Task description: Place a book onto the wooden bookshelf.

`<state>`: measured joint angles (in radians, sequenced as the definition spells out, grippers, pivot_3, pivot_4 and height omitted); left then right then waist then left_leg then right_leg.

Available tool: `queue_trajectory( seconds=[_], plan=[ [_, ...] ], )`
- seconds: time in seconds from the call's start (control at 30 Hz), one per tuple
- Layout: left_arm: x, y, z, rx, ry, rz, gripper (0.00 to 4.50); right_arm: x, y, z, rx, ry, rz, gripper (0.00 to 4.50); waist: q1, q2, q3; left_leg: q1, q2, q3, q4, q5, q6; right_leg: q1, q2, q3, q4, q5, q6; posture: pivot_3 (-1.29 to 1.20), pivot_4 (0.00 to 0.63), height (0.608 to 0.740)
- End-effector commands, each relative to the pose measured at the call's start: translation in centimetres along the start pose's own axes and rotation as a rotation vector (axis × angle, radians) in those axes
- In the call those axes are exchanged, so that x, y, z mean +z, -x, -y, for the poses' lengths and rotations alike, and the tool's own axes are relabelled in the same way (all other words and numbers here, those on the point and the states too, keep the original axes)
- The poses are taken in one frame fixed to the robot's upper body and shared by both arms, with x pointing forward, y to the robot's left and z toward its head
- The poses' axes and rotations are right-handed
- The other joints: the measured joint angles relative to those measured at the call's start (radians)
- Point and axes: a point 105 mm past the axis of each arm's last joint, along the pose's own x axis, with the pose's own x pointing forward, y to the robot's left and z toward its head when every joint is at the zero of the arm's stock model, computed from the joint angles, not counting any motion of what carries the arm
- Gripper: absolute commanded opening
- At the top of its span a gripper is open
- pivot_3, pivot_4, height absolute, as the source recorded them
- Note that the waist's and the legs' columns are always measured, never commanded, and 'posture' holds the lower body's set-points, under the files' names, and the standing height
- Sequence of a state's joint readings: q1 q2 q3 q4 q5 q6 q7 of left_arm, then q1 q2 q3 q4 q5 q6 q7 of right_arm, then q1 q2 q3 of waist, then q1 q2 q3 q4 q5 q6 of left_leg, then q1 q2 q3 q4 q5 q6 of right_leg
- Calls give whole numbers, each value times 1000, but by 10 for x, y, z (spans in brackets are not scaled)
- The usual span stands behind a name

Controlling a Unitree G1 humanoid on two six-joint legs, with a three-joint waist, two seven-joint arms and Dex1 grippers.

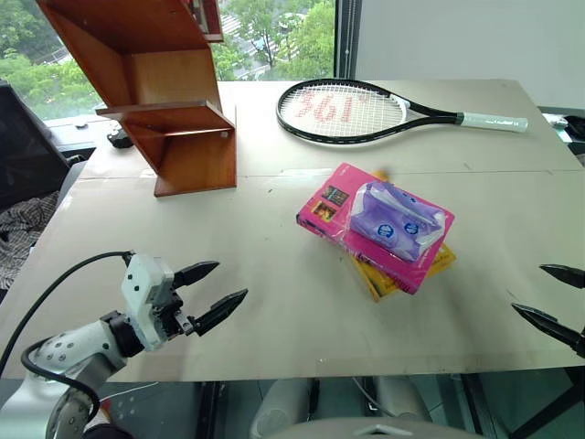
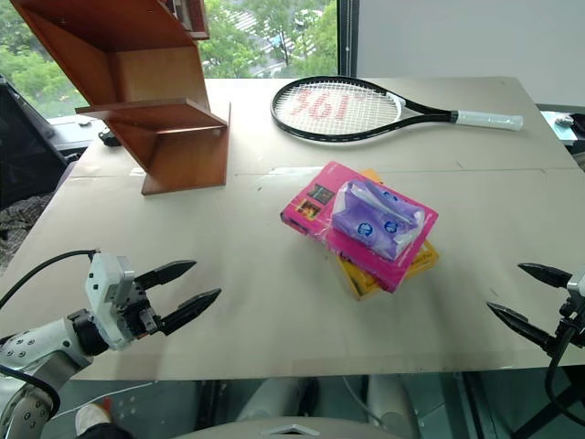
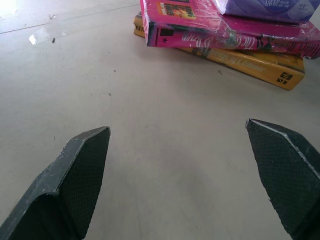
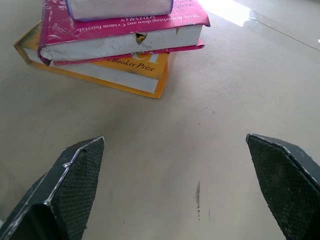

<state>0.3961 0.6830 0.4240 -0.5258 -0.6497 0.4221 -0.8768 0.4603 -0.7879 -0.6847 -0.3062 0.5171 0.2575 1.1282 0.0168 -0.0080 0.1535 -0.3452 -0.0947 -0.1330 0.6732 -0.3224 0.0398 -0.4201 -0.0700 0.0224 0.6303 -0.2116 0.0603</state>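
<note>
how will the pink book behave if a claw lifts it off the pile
The pink book is thick, so it will probably stay fairly stiff, though its soft cover looks worn and may flex. The purple tissue pack resting on it would likely slide off if it tilts. Its glossy wrap may be slippery, and the yellow book beneath could get dragged along.

The two head views look forward and down over the bench (image 1: 274,302) from almost the same spot, sharing nearly all of it. Each wrist view sits low and near the bench top, looking along its own fingers (image 3: 75,175) toward the book stack: the left sees the pink book's (image 3: 210,35) spine, the right its page edges.
</note>
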Motion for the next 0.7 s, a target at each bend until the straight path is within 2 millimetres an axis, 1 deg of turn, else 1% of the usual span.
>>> queue_trajectory(
  seconds=[0.03,0.07,0.13,0.23,0.3,0.37,0.43,0.5,0.57,0.63,0.7],
  plan=[
    [22,-5,-2,-17,-62,59,4475,27,-16,-2,-19,62,74,4500,0,0,0,0,0,0,0,0,0,0,0,0,0,0,0,0,150,740],
    [34,-10,-1,-36,-78,95,4475,42,-28,-4,-34,72,120,4500,-1,0,0,0,0,0,-1,0,0,0,0,0,-1,0,0,0,150,740],
    [54,-16,1,-74,-96,153,4475,66,-42,-8,-22,86,171,4500,-2,2,1,0,1,0,-1,0,-1,0,0,0,0,0,0,0,150,740],
    [68,-16,6,-127,-112,165,4475,88,-49,-20,85,20,190,4500,-2,3,1,0,1,0,-1,1,-2,0,0,-3,-1,1,-1,0,150,740],
    [73,-13,17,-194,-164,158,4475,105,-53,-26,147,18,208,4500,-3,2,1,0,1,-1,-2,1,-1,0,0,-3,-2,1,-1,0,150,740],
    [77,-11,29,-258,-230,160,4475,116,-62,-31,195,28,195,4500,-4,2,2,-2,1,-1,-4,0,0,-2,1,-4,-4,1,-1,0,150,740],
    [78,-9,41,-349,-223,155,4475,121,-75,-38,231,96,147,4500,-4,2,2,-3,1,0,-5,0,0,-4,0,-4,-6,1,-1,0,150,740],
    [74,-4,52,-451,-190,105,4475,122,-88,-43,254,129,111,4500,-4,2,2,-4,1,-1,-5,0,1,-4,0,-4,-6,1,-1,0,150,740],
    [75,-1,56,-487,-231,103,4475,125,-99,-46,294,125,120,4500,-3,3,2,-4,1,-1,-5,0,0,-4,0,-5,-6,1,-1,0,150,740],
    [79,1,57,-487,-239,125,4475,119,-112,-43,297,114,86,4500,-1,3,3,-4,1,-1,-4,0,1,-4,0,-5,-6,1,-1,0,150,740],
    [82,1,58,-487,-239,136,4475,111,-123,-40,293,139,47,4500,0,2,3,-4,1,-1,-4,0,1,-3,-1,-5,-6,1,-1,0,150,740]
  ],
)
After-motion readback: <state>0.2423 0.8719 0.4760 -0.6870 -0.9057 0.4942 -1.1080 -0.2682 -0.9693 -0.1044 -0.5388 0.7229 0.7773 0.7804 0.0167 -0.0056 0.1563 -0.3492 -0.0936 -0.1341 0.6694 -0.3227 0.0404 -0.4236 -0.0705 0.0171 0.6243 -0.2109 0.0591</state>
